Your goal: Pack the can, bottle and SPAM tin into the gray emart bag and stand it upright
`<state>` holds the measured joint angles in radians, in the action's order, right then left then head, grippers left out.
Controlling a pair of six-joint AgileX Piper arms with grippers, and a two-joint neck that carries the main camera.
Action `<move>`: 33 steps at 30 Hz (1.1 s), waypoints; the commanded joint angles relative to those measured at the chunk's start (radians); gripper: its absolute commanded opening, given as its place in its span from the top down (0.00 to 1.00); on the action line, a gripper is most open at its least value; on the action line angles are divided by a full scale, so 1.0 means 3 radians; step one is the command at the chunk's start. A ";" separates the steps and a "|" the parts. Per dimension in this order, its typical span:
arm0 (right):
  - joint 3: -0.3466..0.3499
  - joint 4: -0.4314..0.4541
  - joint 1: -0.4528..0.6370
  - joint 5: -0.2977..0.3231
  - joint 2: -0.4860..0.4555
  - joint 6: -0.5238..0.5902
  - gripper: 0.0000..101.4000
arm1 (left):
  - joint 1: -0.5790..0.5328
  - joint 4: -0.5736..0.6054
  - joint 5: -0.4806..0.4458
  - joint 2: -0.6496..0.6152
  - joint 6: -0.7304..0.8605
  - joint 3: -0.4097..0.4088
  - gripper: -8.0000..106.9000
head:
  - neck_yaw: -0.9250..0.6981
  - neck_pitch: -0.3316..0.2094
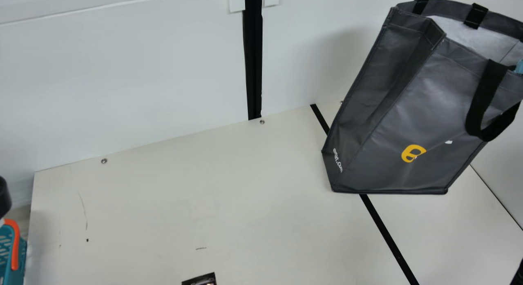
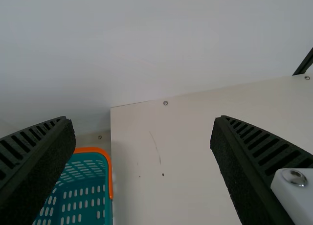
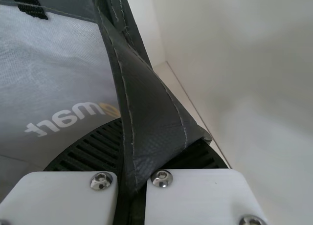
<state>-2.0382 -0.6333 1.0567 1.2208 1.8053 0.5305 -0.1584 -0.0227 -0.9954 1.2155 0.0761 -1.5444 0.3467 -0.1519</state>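
- Because soft walls could sag or tip, I'd guess, the black-ribbed right gripper (image 3: 146, 146) has its fingers closed on a folded rim corner of the tall gray emart bag with black handles (image 1: 412, 125).
- That bag is mouth up, base towards the cream table (image 1: 163, 211), by the back wall (whether it bears its full weight there, I can't tell); this probably suits the final upright stand.
- With its fingers spread wide and nothing between them, the black-ribbed left gripper (image 2: 142, 120) is near a teal plastic basket with an orange rim (image 2: 109, 181), perhaps free for another job.
- From the main view come the bag's yellow mark, front handle and base, plus a dark printed item (image 1: 200, 279), too cropped to name.
- From the right wrist view come the pinch itself and pale lining; what's packed inside, I can't tell.
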 commanded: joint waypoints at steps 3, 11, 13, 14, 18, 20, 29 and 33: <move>-0.0064 0.0005 0.0040 -0.0003 0.0049 -0.0001 1.00 | 0.0000 0.0000 0.0000 0.0000 0.0000 0.0000 0.15 | 0.0008 -0.0076; -0.0173 0.0002 0.0080 -0.0003 0.0131 -0.0005 1.00 | 0.0000 0.0000 0.0000 0.0000 0.0000 0.0000 0.15 | 0.0008 -0.0076; -0.0191 -0.0002 0.0082 -0.0003 0.0144 -0.0008 0.94 | 0.0000 0.0000 0.0000 0.0000 0.0000 0.0000 0.15 | 0.0008 -0.0076; -0.0200 -0.0006 0.0082 -0.0003 0.0149 -0.0010 0.90 | 0.0000 0.0000 0.0000 0.0000 0.0000 0.0000 0.15 | 0.0008 -0.0076; -0.0234 -0.0024 0.0074 -0.0003 0.0155 -0.0016 0.77 | 0.0000 0.0000 0.0000 0.0000 0.0000 0.0000 0.15 | 0.0008 -0.0076; -0.0250 -0.0040 0.0067 -0.0003 0.0151 -0.0016 0.70 | 0.0000 0.0000 0.0000 0.0000 0.0000 0.0000 0.15 | 0.0008 -0.0076; -0.0322 -0.0161 0.0005 -0.0003 0.0077 -0.0005 0.41 | 0.0000 0.0000 0.0000 0.0000 0.0000 0.0000 0.15 | 0.0008 -0.0076; -0.0350 -0.0221 -0.0034 -0.0003 0.0020 -0.0001 0.28 | 0.0000 0.0000 0.0000 0.0000 0.0000 0.0000 0.15 | 0.0008 -0.0076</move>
<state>-2.1417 -0.6950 1.0486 1.2183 1.8147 0.5304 -0.1584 -0.0227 -0.9954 1.2155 0.0761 -1.5444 0.3482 -0.1519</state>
